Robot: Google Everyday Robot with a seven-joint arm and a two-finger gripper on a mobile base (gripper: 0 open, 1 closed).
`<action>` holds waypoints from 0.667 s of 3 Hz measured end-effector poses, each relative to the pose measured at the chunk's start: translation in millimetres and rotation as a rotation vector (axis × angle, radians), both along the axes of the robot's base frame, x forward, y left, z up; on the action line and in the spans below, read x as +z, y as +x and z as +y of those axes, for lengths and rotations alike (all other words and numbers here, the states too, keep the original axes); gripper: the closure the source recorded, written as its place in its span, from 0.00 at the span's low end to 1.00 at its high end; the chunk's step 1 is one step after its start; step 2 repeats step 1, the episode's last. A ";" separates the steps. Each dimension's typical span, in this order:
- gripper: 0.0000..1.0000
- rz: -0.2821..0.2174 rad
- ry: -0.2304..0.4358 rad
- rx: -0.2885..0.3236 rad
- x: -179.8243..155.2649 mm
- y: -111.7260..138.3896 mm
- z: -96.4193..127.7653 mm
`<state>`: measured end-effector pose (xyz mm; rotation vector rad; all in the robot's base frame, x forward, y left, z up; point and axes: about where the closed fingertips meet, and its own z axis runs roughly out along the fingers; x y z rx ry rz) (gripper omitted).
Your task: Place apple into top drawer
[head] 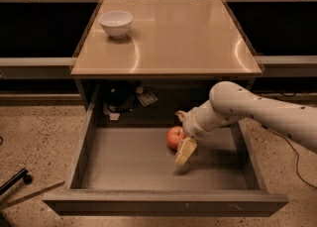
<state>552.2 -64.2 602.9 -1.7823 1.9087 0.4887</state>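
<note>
Camera view, single frame. Top drawer pulled fully out below the tan table. It is grey and shallow, with a flat matte floor, low walls and a plain front panel.

Apple is inside the drawer, right of centre toward the far end, low over the floor or on it; contact not resolvable. It is red-orange, smooth and round, so it has no long axis to align. Stem not seen.

Hand, pale tan and blocky, reaches in from the right on a white rounded arm. The apple lies just left of the hand and slightly farther back, touching it.

The hand has let go of the apple.

Judgement: pull out up and to the right, away from the apple, since a round fruit rolls at a nudge.

White glossy bowl sits on the far-left table corner, well apart.
</note>
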 end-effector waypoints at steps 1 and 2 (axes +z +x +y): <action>0.00 0.000 0.000 0.000 0.0 0.0 0.0; 0.00 0.000 0.000 0.000 0.0 0.0 0.0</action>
